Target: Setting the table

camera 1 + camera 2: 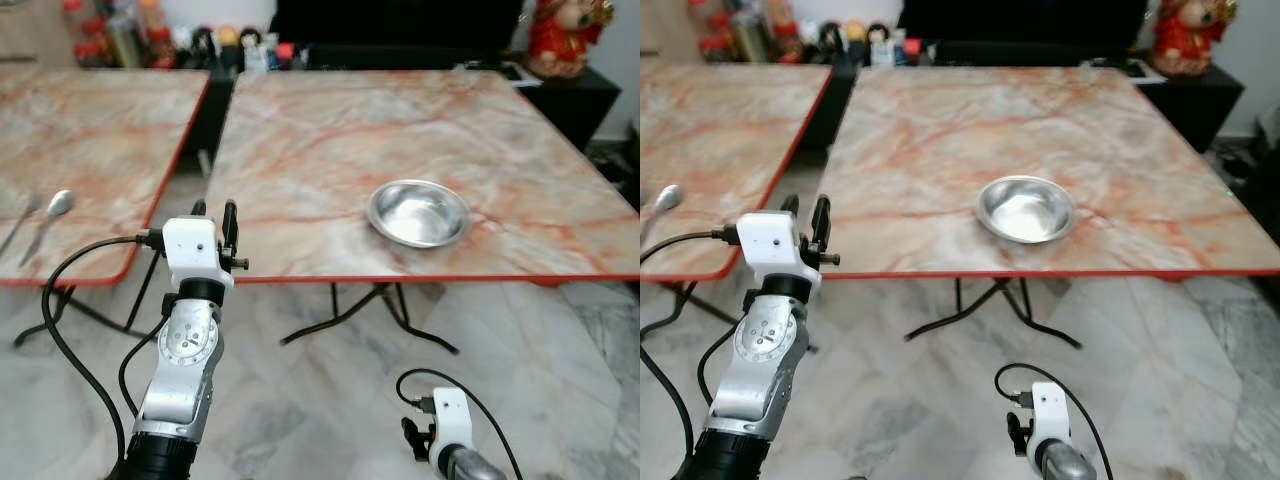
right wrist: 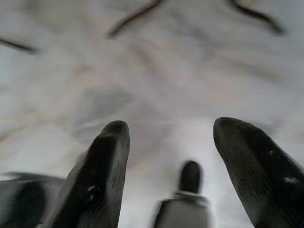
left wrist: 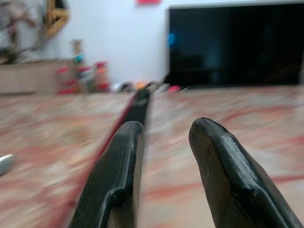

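A shiny steel bowl (image 1: 418, 213) stands empty near the front edge of the right marble-topped table (image 1: 330, 130). On the left table (image 1: 100, 130) lie a spoon (image 1: 55, 207) and, beside it, a thin utensil (image 1: 20, 226) at the view's left edge. My left gripper (image 1: 214, 212) is raised before the gap between the two tables, well above their red edges. It is open, and the left wrist view shows nothing between its fingers (image 3: 118, 161). My right gripper (image 2: 171, 128) hangs low over the floor, open and empty.
Black folding legs (image 1: 350, 310) cross under the right table. Bottles and small figures (image 1: 150, 35) line the back, beside a black TV (image 1: 400, 25). A red figurine (image 1: 565, 35) stands on a dark cabinet at the back right. The floor (image 1: 320, 400) is pale marble.
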### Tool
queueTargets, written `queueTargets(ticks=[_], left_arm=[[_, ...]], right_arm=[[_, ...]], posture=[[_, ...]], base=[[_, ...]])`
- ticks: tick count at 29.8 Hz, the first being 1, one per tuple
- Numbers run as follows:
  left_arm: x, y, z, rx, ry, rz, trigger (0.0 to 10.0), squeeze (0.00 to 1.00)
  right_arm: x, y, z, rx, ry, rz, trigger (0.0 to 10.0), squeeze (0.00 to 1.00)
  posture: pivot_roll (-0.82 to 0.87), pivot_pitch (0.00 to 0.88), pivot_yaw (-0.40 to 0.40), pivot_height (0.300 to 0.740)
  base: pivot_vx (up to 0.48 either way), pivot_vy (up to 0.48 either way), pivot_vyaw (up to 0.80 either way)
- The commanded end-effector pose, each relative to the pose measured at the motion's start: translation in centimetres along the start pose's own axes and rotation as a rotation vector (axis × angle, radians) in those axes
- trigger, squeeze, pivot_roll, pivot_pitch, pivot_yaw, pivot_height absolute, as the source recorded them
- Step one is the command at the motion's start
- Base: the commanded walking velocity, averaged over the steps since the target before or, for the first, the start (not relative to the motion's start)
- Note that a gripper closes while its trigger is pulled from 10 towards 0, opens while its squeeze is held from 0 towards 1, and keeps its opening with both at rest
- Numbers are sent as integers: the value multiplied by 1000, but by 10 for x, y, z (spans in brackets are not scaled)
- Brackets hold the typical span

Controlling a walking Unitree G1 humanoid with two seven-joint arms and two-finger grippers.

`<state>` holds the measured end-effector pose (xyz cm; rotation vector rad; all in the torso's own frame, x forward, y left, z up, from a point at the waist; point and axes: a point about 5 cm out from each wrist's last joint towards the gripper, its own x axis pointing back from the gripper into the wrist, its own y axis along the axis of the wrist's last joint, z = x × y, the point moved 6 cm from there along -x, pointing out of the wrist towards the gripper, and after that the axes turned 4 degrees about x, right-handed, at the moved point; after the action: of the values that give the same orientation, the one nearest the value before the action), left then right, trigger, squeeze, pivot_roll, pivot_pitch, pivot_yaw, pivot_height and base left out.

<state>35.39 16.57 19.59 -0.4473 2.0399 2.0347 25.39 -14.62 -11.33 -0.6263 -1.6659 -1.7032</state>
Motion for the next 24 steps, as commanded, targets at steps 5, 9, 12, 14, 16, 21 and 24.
queueTargets(ticks=[5,9,12,14,16,21,24], left_arm=[[-1,5,-13,12,-31,-9,10000,0],[-1,4,-14,13,-38,-7,10000,0],[-1,5,-15,14,-43,-8,10000,0],[-1,5,-16,14,-45,-8,10000,0],[-1,5,-17,14,-48,-7,10000,0],[-1,4,-19,16,-55,-3,10000,0],[-1,4,-19,17,-56,-1,10000,0]], right_arm=[[2,-3,-10,5,-21,9,10000,0],[2,-3,-9,6,-20,9,10000,0],[2,-3,-9,6,-19,9,10000,0],[2,-3,-8,6,-17,8,10000,0],[2,-3,-8,7,-16,8,10000,0],[2,-3,-8,6,-15,9,10000,0],[1,-2,-7,4,-16,8,10000,0]], posture=[[128,91,-50,740],[129,81,-46,740],[128,77,-45,740],[128,75,-44,740],[129,75,-43,740],[133,81,-44,740],[132,86,-43,740]], base=[[0,442,0],[0,442,0],[0,441,0],[0,442,0],[0,441,0],[0,442,0],[0,439,0]])
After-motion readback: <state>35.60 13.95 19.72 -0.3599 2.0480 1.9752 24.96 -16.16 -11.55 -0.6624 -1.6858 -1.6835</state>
